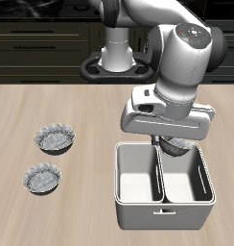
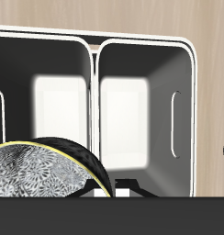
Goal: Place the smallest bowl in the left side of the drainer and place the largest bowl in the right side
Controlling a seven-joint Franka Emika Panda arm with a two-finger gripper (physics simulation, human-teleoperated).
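three bowls (image 1: 55, 140) (image 1: 41, 178), one drainer (image 1: 163, 213) (two compartments)

Exterior view sits high in front of the robot, angled down, wide enough to take in the whole surface (image 1: 52, 106), the arm and dark cabinets behind. Wrist view rides on the gripper, looks almost straight down, very close, nearly filled by the drainer (image 2: 94, 55). Shared part: the drainer (image 1: 163, 207), both compartments and middle wall, plus what seems the same bowl (image 2: 36, 170) at the wrist frame's edge, cropped.
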